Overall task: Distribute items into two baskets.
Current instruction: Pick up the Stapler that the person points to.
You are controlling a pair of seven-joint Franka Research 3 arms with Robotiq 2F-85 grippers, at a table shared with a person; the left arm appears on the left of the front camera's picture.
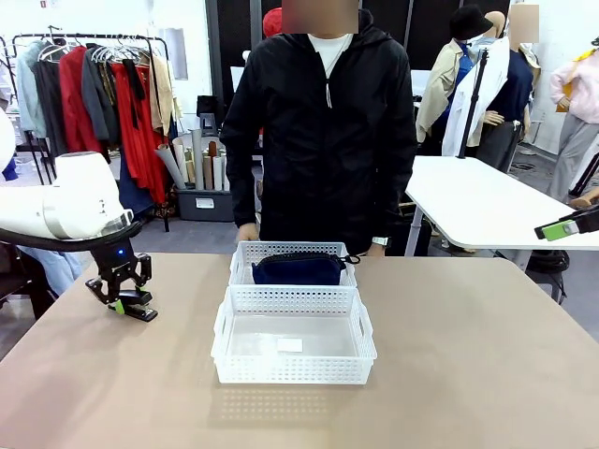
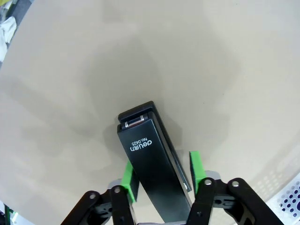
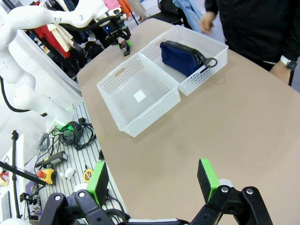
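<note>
Tan table (image 1: 468,374), clothes rack (image 1: 103,56) behind. Left gripper (image 2: 161,174) straddles black stapler (image 2: 146,154) flat on table, left of empty near basket (image 1: 221,348); firm hold unclear. Likely best: clamp square, lift level, release low inside basket. Navy pouch (image 1: 298,269) in far basket (image 1: 241,253). Right gripper (image 3: 153,180) wide open, empty.

Left arm (image 1: 56,208): enters from the robot's left, with the wrist bent over and the left tool (image 1: 124,297) pointing steeply down, low at that side. In the wrist view the jaws stand partly closed, and the green pads (image 2: 127,180) flank a stapler (image 2: 152,164). One pad appears to touch it and the other is just beside it, so a firm grip cannot be confirmed.

Right tool (image 3: 154,180): held high and angled downward. The jaws are spread wide, with nothing between the pads.
</note>
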